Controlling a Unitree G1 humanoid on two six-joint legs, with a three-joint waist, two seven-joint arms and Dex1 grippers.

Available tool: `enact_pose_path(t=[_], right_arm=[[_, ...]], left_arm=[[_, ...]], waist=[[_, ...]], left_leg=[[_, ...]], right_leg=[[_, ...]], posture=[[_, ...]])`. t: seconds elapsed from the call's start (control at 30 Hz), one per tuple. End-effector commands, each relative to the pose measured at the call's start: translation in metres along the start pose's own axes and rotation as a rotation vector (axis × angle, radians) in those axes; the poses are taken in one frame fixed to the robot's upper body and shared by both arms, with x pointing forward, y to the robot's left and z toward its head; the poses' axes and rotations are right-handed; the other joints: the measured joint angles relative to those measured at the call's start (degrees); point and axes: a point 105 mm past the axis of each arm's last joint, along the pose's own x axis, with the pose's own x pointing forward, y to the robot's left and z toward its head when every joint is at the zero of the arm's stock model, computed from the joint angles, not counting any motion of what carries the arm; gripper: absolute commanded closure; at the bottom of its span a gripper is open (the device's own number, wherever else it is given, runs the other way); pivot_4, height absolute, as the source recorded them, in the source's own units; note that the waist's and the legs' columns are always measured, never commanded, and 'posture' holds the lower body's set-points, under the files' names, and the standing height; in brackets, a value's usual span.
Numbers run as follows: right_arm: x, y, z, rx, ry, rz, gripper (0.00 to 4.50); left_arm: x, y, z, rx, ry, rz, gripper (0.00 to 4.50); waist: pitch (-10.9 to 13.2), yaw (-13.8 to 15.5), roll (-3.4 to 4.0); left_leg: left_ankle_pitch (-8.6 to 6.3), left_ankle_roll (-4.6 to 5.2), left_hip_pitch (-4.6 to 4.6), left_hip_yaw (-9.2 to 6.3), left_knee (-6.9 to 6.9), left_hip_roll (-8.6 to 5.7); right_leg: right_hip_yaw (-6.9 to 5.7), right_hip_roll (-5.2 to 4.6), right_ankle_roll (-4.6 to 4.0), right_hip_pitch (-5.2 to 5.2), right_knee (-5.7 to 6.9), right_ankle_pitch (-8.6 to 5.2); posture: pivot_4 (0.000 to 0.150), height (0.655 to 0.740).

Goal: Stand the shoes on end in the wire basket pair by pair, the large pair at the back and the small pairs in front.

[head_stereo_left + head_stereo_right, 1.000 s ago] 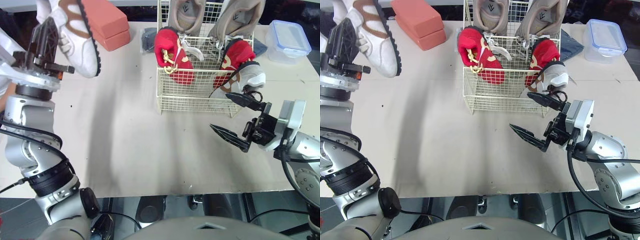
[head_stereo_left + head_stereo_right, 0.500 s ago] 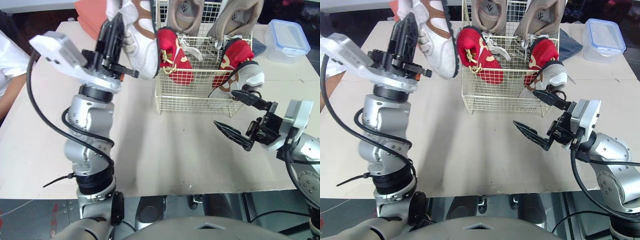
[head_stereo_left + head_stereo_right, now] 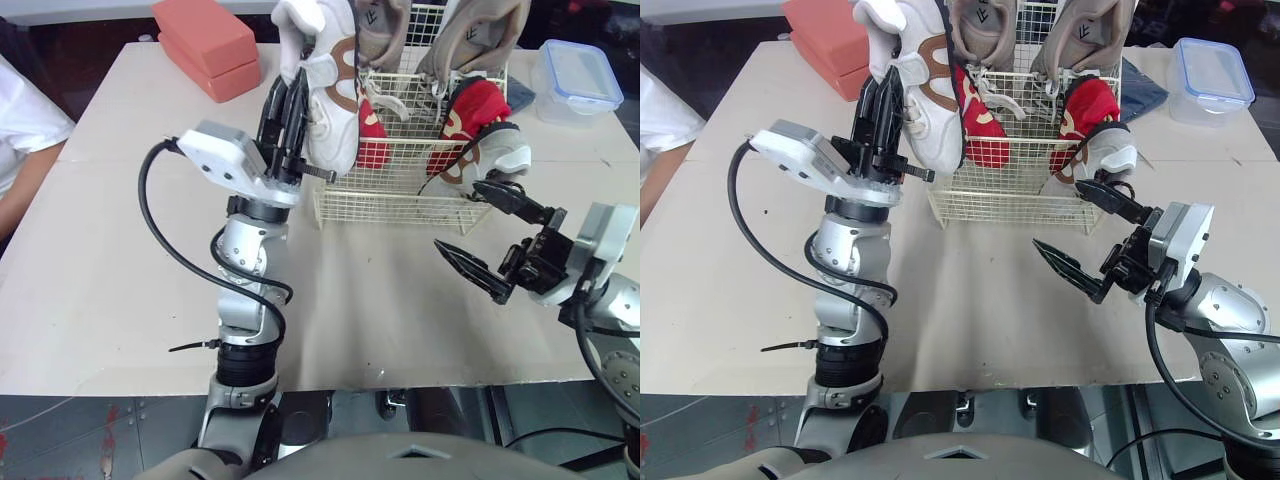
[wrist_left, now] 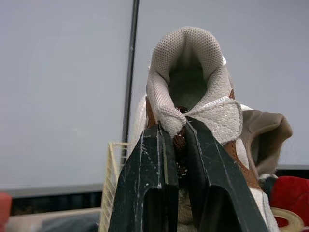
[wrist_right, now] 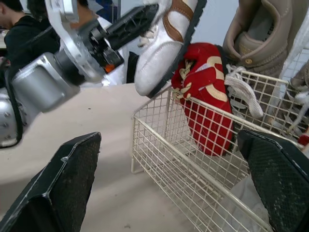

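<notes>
Nearly complete: last shoe held over the basket.
Left gripper (image 4: 172,129) clamped on the tongue of a white-and-brown shoe (image 3: 330,110), top centre of frame, above the wire basket's (image 3: 400,205) left front corner. Right gripper (image 3: 460,215) wide open, empty, lower right. Basket holds tan pair (image 3: 480,30) at back, red pair (image 3: 470,105) and one white shoe (image 3: 505,150) in front; apparently only the held shoe is left to seat.

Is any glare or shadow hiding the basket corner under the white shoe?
Left eye view: even light, no glare on the wire basket; only soft shadow on the table before it. Right wrist view: white shoe and basket corner evenly lit, nothing hidden.
</notes>
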Motion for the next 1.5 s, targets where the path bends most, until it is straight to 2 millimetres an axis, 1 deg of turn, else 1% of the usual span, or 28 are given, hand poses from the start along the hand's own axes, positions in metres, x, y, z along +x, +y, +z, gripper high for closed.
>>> enact_pose_path(t=[0.03, 0.23, 0.43, 0.6, 0.83, 1.03, 1.17, 1.23, 1.33, 1.5], right_arm=[[-0.001, 0.000, 0.015, -0.042, -0.024, -0.004, 0.00], [0.000, 0.001, 0.019, -0.033, -0.017, -0.004, 0.00], [0.004, 0.003, 0.017, -0.021, -0.014, -0.001, 0.00], [0.004, 0.003, 0.016, -0.018, -0.013, -0.003, 0.00], [0.001, 0.003, 0.015, -0.019, -0.013, -0.015, 0.00], [0.000, 0.003, 0.014, -0.024, -0.015, -0.021, 0.00], [0.000, 0.003, 0.013, -0.027, -0.016, -0.021, 0.00], [0.001, 0.004, 0.013, -0.028, -0.016, -0.021, 0.00], [0.003, 0.003, 0.014, -0.029, -0.023, -0.020, 0.00], [0.017, 0.003, 0.024, 0.016, -0.093, -0.012, 0.00]], left_arm=[[-0.004, -0.015, 0.001, 0.026, -0.040, -0.052, 4.45], [-0.017, -0.018, -0.013, 0.046, -0.006, -0.072, 4.45], [-0.027, -0.021, -0.026, 0.043, 0.029, -0.079, 4.45], [-0.032, -0.020, -0.032, 0.043, 0.051, -0.088, 4.45], [-0.039, -0.024, -0.047, 0.034, 0.135, -0.138, 4.45], [-0.039, -0.023, -0.052, 0.004, 0.199, -0.173, 4.45], [-0.040, -0.017, -0.050, -0.031, 0.236, -0.179, 4.45], [-0.038, -0.016, -0.044, -0.073, 0.248, -0.202, 4.45], [-0.034, -0.014, -0.036, -0.088, 0.253, -0.223, 4.45], [-0.025, -0.019, -0.015, -0.115, 0.172, -0.261, 4.45]], waist=[[0.0, 0.0, 0.00], [0.0, 0.2, 0.01], [0.0, 0.3, 0.03], [-0.1, 0.5, 0.15], [-0.2, 0.5, 0.36], [-0.5, 0.7, 0.67], [-0.7, 1.0, 0.81], [-0.7, 1.0, 0.83], [-0.7, 1.0, 0.88], [-0.7, 1.0, 0.88]], left_leg=[[0.00, 0.01, 0.00, 0.00, 0.00, 0.00], [-0.03, 0.05, -0.01, 0.00, 0.00, 0.01], [-0.05, 0.08, -0.01, 0.00, -0.01, 0.02], [-0.05, 0.09, -0.01, 0.00, -0.01, 0.02], [-0.07, 0.13, 0.00, 0.00, -0.03, 0.02], [-0.11, 0.18, 0.08, -0.12, -0.04, 0.07], [-0.12, 0.21, 0.09, -0.10, -0.04, 0.06], [-0.12, 0.21, 0.09, -0.11, -0.05, 0.06], [-0.13, 0.21, 0.10, -0.11, -0.07, 0.07], [-0.13, 0.21, 0.09, -0.10, -0.08, 0.06]], right_leg=[[0.00, 0.00, -0.01, 0.00, 0.00, 0.00], [-0.03, -0.01, 0.01, 0.00, -0.06, 0.00], [-0.03, -0.01, 0.04, 0.01, -0.10, -0.02], [-0.04, -0.01, 0.06, 0.03, -0.14, -0.03], [-0.06, 0.00, 0.07, 0.07, -0.22, -0.03], [-0.19, 0.06, 0.08, 0.32, -0.52, -0.03], [-0.18, 0.06, 0.08, 0.32, -0.54, -0.03], [-0.18, 0.06, 0.08, 0.32, -0.54, -0.03], [-0.18, 0.07, 0.08, 0.32, -0.54, -0.03], [-0.16, 0.08, 0.08, 0.31, -0.57, -0.03]], posture=[[0.150, 0.6860], [0.150, 0.6860], [0.150, 0.6860], [0.150, 0.6860], [0.150, 0.6860], [0.150, 0.6860], [0.150, 0.6860], [0.150, 0.6860], [0.150, 0.6860], [0.150, 0.6860]])
